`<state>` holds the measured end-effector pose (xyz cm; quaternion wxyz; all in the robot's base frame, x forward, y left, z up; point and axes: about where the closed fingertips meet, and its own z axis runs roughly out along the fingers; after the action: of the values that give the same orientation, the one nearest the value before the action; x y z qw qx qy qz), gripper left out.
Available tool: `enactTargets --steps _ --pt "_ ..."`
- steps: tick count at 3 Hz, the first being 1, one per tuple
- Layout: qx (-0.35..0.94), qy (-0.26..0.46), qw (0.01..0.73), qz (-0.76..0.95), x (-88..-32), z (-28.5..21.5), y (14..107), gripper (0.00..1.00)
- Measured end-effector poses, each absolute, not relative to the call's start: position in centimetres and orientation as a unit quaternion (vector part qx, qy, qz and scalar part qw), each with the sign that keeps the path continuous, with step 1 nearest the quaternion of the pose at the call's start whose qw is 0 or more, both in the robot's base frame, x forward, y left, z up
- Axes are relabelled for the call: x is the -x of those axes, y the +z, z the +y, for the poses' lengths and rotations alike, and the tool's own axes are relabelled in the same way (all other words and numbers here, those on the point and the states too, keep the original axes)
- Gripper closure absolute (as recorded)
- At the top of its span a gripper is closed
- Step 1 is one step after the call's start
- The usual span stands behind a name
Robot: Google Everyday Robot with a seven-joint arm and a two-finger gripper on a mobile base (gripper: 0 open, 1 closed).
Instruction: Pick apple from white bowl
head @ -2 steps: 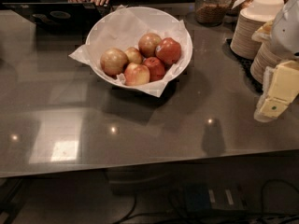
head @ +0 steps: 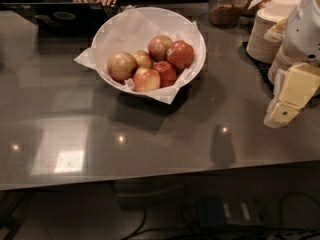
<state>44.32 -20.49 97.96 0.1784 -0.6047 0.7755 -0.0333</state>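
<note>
1. At the right edge of the counter (head: 150,149), the gripper (head: 287,101) hangs well above the surface. It's in front of the stacked paper plates (head: 267,31), with its cream tip angled down and left.
2. Gripper state: open. Nothing visible in it.
3. White bowl (head: 201,49) sits mid-counter toward the far side, lined with crumpled paper, well apart from the gripper.
4. Target apple (head: 121,65) is the big tan one with a faint red streak. It lies at the left end of the pile inside the bowl, on the side farthest from the gripper.
5. Key relation: seen from the camera view, the apple lies to the left of the gripper and farther back across the counter. The bowl's near-right rim and the other fruit sit between them.
6. In the way: two deep-red apples (head: 180,54) on the right of the pile, and a pink-yellow apple (head: 146,79) touching the target's lower right.
7. Apple is round, so there's no long axis to line up with. Its top and left flank look bare.
8. Judgement: the reach hasn't started. The coming move probably needs a long sweep left, rising over the rim, then coming down on the target from above rather than pushing through the red ones.
9. Risk, as a guess: clipping the rim or the paper, or nudging the neighbour apple.
</note>
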Motion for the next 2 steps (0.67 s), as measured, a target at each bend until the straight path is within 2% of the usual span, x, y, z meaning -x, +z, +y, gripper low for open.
enactTargets --steps 2 --pt "0.629 -0.021 0.265 0.731 -50.2 -14.0 97.8 0.00"
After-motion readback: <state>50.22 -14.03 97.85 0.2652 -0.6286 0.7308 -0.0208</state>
